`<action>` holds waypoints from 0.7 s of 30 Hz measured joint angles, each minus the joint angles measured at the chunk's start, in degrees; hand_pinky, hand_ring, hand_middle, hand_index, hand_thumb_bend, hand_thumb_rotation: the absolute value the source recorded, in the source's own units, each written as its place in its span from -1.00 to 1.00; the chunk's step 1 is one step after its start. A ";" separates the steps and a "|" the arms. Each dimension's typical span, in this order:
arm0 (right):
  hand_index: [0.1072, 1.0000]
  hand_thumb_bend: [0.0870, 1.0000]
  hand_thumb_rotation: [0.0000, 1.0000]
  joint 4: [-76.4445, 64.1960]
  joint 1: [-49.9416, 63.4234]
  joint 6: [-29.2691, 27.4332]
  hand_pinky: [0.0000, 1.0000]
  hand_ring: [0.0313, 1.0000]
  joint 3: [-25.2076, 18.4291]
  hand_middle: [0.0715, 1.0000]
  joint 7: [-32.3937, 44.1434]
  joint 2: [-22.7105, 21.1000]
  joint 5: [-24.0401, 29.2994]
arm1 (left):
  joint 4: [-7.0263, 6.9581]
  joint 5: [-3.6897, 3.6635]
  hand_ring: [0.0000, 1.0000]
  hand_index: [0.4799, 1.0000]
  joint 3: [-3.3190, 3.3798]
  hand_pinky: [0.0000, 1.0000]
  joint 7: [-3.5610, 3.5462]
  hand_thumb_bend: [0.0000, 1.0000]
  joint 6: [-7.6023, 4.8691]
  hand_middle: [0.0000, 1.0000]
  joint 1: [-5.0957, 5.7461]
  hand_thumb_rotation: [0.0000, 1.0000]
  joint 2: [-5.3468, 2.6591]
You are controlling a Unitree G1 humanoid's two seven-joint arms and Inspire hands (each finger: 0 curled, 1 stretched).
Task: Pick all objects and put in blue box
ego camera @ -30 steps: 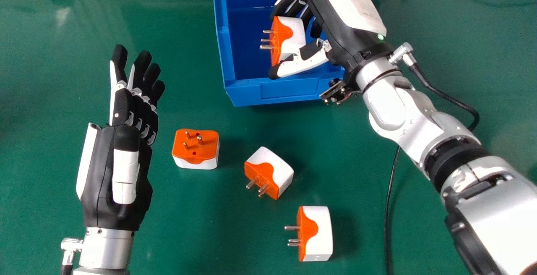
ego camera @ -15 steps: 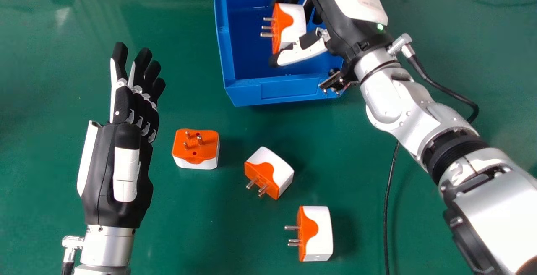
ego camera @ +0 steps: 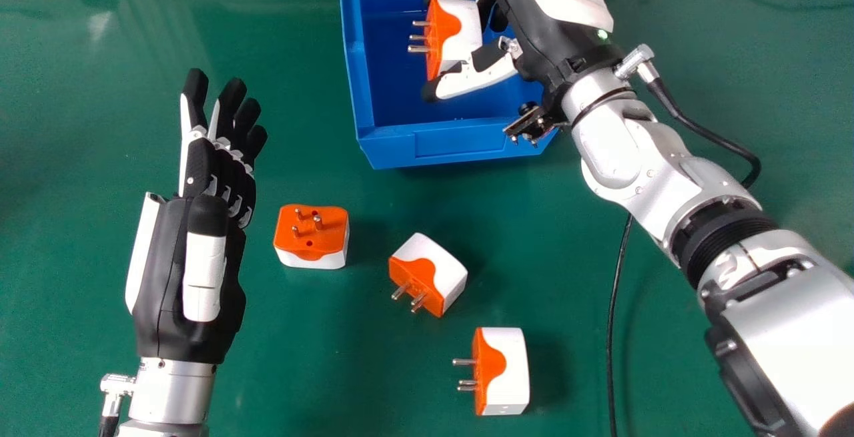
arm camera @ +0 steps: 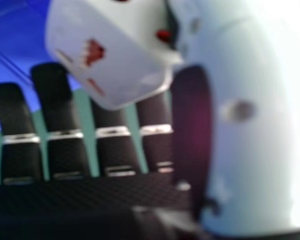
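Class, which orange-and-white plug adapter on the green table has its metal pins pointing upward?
The leftmost adapter, nearest the robot's left hand: it lies orange side up, whereas the middle adapter and rightmost adapter face sideways.

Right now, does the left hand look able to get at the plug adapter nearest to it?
Probably yes: the left hand is open and holds nothing, the adapter lies prongs up beside it, and only bare green table separates them.
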 measured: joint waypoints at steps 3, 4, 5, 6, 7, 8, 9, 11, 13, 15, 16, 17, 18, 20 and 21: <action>0.35 0.79 -0.79 0.00 0.00 -0.13 0.21 0.29 -0.14 0.37 0.50 -0.03 0.00 | 0.00 -0.22 0.98 0.95 0.01 0.98 0.01 0.68 0.01 1.00 -0.04 0.83 -0.01; 0.35 0.79 -0.79 0.00 0.00 -0.23 0.21 0.29 -0.18 0.37 0.73 -0.07 0.00 | 0.00 -0.22 0.98 0.95 0.00 0.98 0.02 0.68 0.02 1.00 -0.04 0.83 -0.01; 0.37 0.82 -0.78 0.00 0.00 -0.33 0.23 0.32 -0.22 0.39 0.80 -0.08 0.01 | -0.01 -0.22 0.98 0.95 0.00 0.98 0.02 0.68 0.04 1.00 -0.04 0.83 -0.01; 0.39 0.84 -0.77 -0.01 -0.01 -0.51 0.25 0.35 -0.27 0.41 0.81 -0.11 0.01 | -0.01 -0.23 0.98 0.95 -0.01 0.99 0.03 0.69 0.04 1.00 -0.04 0.83 -0.02; 0.40 0.86 -0.76 -0.01 -0.03 -0.69 0.27 0.37 -0.32 0.42 0.84 -0.13 0.02 | 0.00 -0.22 0.98 0.95 0.00 0.99 0.04 0.69 0.04 1.00 -0.05 0.83 -0.02; 0.42 0.88 -0.75 -0.01 -0.04 -0.90 0.28 0.39 -0.39 0.43 0.98 -0.15 0.08 | 0.00 -0.22 0.98 0.95 -0.01 0.99 0.05 0.70 0.04 1.00 -0.06 0.83 -0.02; 0.43 0.89 -0.74 -0.01 -0.05 -1.06 0.30 0.40 -0.47 0.45 1.22 -0.16 0.16 | 0.00 -0.22 0.98 0.95 0.00 0.99 0.07 0.70 0.05 1.00 -0.08 0.82 -0.02; 0.44 0.91 -0.72 -0.01 -0.05 -1.10 0.32 0.43 -0.65 0.47 1.47 -0.16 0.28 | 0.00 -0.22 0.98 0.95 0.00 0.99 0.09 0.71 0.06 1.00 -0.17 0.82 -0.03; 0.46 0.92 -0.71 -0.01 -0.06 -1.15 0.33 0.44 -0.91 0.48 1.53 -0.16 0.40 | 0.00 -0.22 0.98 0.95 -0.01 0.99 0.11 0.72 0.08 1.00 -0.24 0.82 -0.03; 0.47 0.93 -0.71 -0.01 -0.05 -1.18 0.33 0.45 -1.08 0.49 1.58 -0.16 0.90 | 0.00 -0.22 0.98 0.95 -0.01 0.99 0.10 0.73 0.08 1.00 -0.29 0.82 -0.03; 0.47 0.93 -0.70 -0.01 -0.06 -1.22 0.34 0.45 -1.15 0.50 1.59 -0.18 1.06 | 0.00 -0.22 0.98 0.95 -0.02 0.99 0.10 0.73 0.08 1.00 -0.31 0.82 -0.03; 0.48 0.93 -0.70 -0.01 -0.05 -1.24 0.34 0.46 -1.19 0.50 1.59 -0.19 1.17 | 0.00 -0.22 0.98 0.95 -0.01 0.99 0.10 0.74 0.08 1.00 -0.32 0.82 -0.03; 0.48 0.94 -0.69 -0.02 -0.06 -1.25 0.34 0.46 -1.19 0.51 1.59 -0.20 1.25 | 0.00 -0.21 0.98 0.95 -0.02 0.99 0.10 0.74 0.08 1.00 -0.32 0.82 -0.03; 0.49 0.94 -0.68 -0.02 -0.05 -1.27 0.35 0.47 -1.14 0.51 1.55 -0.26 1.25 | 0.00 -0.20 0.98 0.95 -0.01 0.99 0.10 0.74 0.08 1.00 -0.32 0.82 -0.03; 0.49 0.95 -0.68 -0.02 -0.05 -1.28 0.35 0.47 -1.11 0.52 1.55 -0.28 1.25 | 0.00 -0.19 0.98 0.95 -0.01 0.99 0.10 0.74 0.08 1.00 -0.32 0.82 -0.03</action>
